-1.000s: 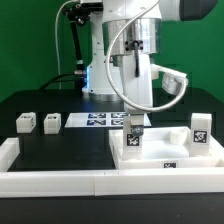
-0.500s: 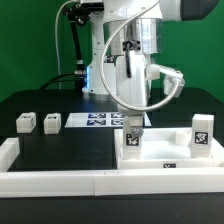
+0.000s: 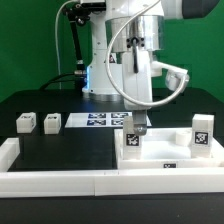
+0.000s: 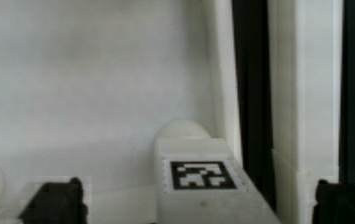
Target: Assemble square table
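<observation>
Hovering over the square table's panel point(image 3: 165, 152), the arm point(image 3: 135, 60) pointed straight down w/ its jaws spread wide; in the wrist view a dark fingertip point(image 4: 53, 200) showed on each side of a white leg point(image 4: 200, 172), w/ a clear gap both sides, so nothing was pinched. In the exterior view that leg point(image 3: 133, 139) stood upright on the panel, at its near corner on the exterior view's left, tag facing the camera; the jaws hung either side of its top. A 2nd leg point(image 3: 201, 130) stood upright toward the panel's near side on the exterior view's right. A 3rd leg point(image 3: 24, 122) and a 4th leg point(image 3: 50, 122) sat near each other, not touching, on the black surface point(image 3: 70, 145), well off to the exterior view's left; the marker board point(image 3: 100, 120) lay flat between them and the arm. A low white wall point(image 3: 60, 178) edged the surface's near side; the panel lay just behind it.
</observation>
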Robot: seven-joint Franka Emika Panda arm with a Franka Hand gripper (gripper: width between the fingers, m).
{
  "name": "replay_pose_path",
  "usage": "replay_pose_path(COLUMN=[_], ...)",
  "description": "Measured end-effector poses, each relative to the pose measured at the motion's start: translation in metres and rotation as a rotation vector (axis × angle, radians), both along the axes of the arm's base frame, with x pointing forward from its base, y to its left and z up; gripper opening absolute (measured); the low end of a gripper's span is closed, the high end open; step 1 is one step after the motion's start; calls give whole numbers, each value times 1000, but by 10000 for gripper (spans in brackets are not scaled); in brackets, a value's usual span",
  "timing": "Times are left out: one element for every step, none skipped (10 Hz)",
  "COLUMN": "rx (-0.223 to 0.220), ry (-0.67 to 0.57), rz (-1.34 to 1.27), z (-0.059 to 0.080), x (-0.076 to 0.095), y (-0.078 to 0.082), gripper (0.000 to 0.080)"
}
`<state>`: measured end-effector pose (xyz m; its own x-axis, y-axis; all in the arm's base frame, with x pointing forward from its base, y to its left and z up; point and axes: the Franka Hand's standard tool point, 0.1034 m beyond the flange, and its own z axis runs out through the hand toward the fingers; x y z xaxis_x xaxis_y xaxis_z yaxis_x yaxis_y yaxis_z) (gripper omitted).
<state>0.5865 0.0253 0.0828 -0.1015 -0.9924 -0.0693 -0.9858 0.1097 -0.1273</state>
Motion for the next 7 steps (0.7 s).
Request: replay_pose_path(rx=[3,4,3,3,3,2,4], ry=[-1,-1,1,2,2,3,3], rz=[4,8,10,11,12,12,9], z=[3,4,3,2,2,2,2], x=[-3,-4,-4,-4,-5,-5,-5], y=[3,5,5,5,5,5,5], gripper=[649,649,649,649,649,649,649])
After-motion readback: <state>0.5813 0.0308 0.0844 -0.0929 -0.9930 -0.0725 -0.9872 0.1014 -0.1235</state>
